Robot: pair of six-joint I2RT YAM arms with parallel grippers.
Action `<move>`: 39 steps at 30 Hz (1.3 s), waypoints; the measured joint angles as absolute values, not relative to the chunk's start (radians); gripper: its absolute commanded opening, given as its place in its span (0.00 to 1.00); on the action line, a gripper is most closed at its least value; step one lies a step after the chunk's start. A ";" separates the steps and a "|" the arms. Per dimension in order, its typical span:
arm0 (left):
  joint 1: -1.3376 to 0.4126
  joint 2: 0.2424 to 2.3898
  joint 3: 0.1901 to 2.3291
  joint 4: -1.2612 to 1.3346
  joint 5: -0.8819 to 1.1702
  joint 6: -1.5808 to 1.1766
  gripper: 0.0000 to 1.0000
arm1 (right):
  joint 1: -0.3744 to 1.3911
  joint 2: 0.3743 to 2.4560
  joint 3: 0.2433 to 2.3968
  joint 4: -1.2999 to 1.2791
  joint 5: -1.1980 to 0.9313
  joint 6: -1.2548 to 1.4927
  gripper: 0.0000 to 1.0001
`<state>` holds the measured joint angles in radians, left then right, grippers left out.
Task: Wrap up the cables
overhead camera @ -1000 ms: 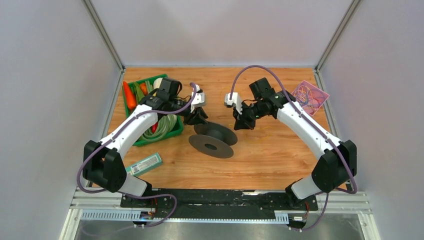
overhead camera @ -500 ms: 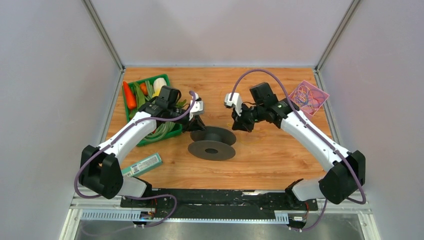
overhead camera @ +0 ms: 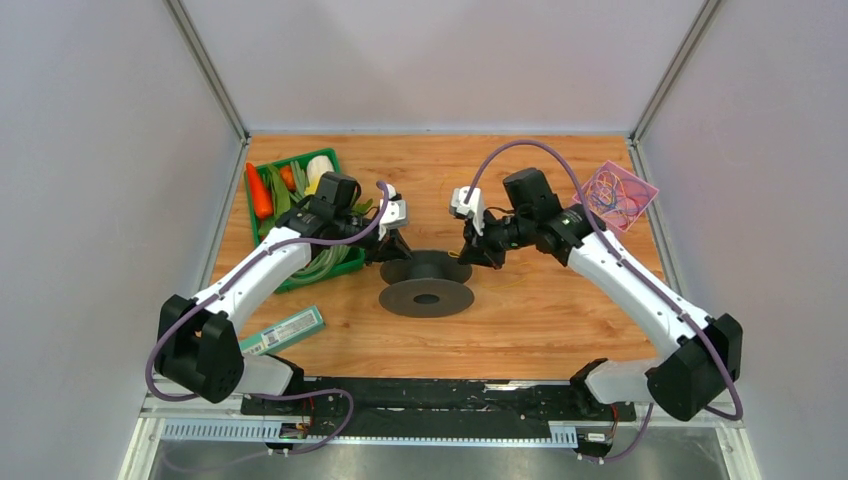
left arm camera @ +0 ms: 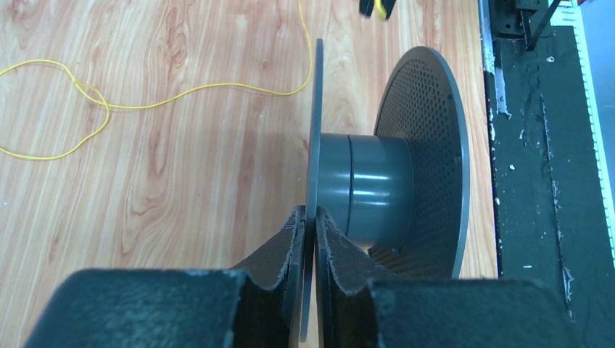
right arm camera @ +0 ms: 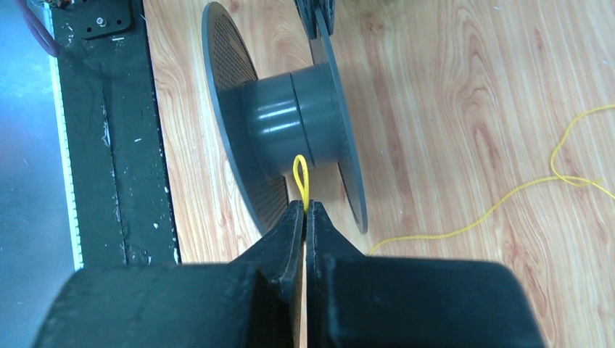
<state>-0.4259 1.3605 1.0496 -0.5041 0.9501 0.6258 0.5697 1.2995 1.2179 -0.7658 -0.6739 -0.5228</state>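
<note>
Clamping the thin spool flange (left arm camera: pixel 314 109) is the left hand (left arm camera: pixel 310 217); right hand (right arm camera: pixel 305 210) pinches a looped yellow cable (right arm camera: pixel 299 171).

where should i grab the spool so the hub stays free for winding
Pinch the thin rim of one flange, edge-on from the left of the spool, as the left gripper does. The disc is flat, slim enough for the jaws, and this leaves the hub open for the yellow cable.
</note>
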 measured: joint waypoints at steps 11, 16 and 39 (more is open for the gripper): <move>-0.426 1.333 1.023 -0.495 0.949 0.622 0.28 | 0.691 1.345 1.085 -0.538 -0.607 -0.432 0.00; -0.426 1.308 0.994 -0.471 0.961 0.611 0.44 | 0.735 1.345 1.005 -0.388 -0.530 -0.379 0.00; -0.484 1.345 0.961 -0.373 0.995 0.627 0.51 | 0.750 1.346 0.910 -0.129 -0.467 -0.293 0.00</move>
